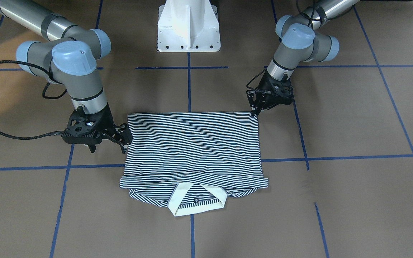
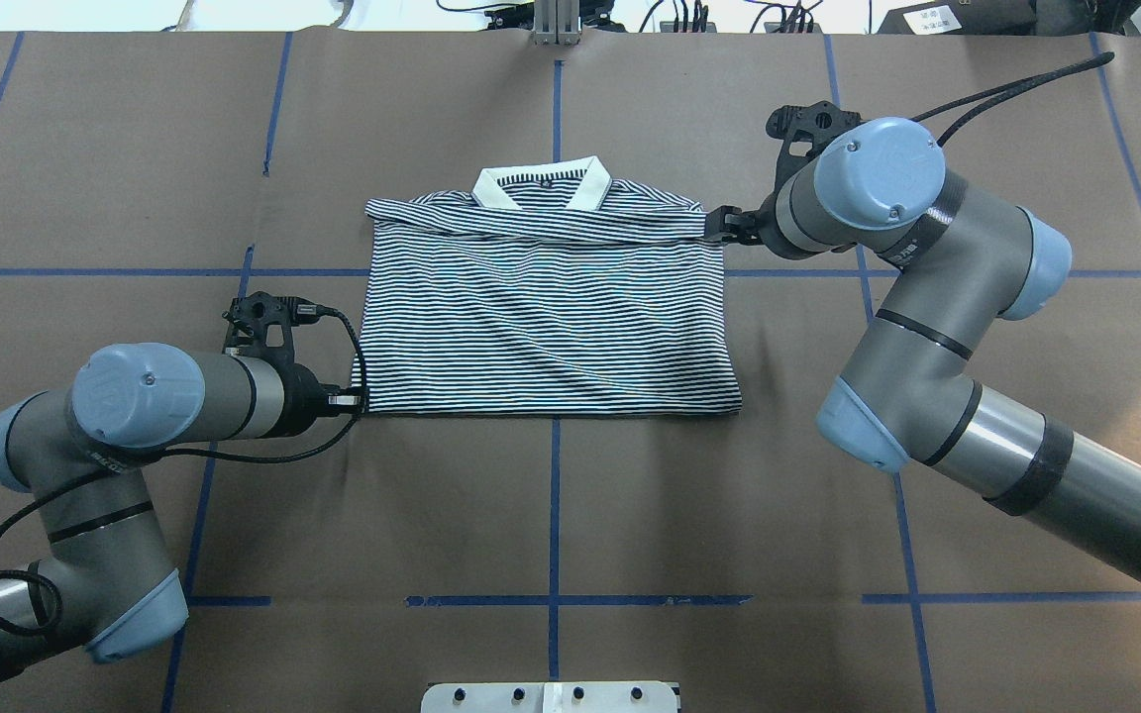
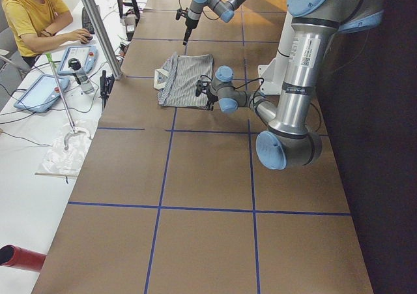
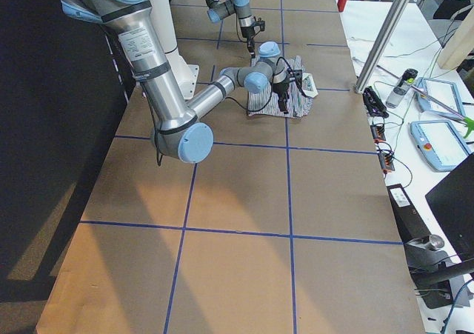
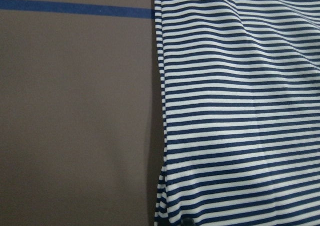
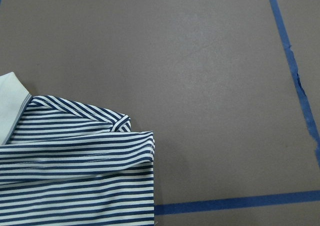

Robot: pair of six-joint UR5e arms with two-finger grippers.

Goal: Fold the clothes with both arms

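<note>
The navy-and-white striped polo shirt (image 1: 192, 143) lies folded into a rectangle on the brown table, its white collar (image 1: 177, 202) on the side away from the robot. In the overhead view the shirt (image 2: 546, 317) is centred. My left gripper (image 1: 255, 111) points down at the shirt's near-left corner (image 2: 358, 404); it is nearly shut. The left wrist view shows the shirt's edge (image 5: 240, 110) flat on the table. My right gripper (image 1: 124, 138) is beside the shirt's right edge near the folded shoulder (image 2: 699, 213), fingers apart and empty. The right wrist view looks down on that shoulder corner (image 6: 75, 176).
The white pedestal base (image 1: 188, 28) stands behind the shirt on the robot's side. Blue tape lines (image 2: 554, 495) grid the brown paper. An operator in yellow (image 3: 29, 14) sits at a side table with tablets and a bottle beyond the far edge.
</note>
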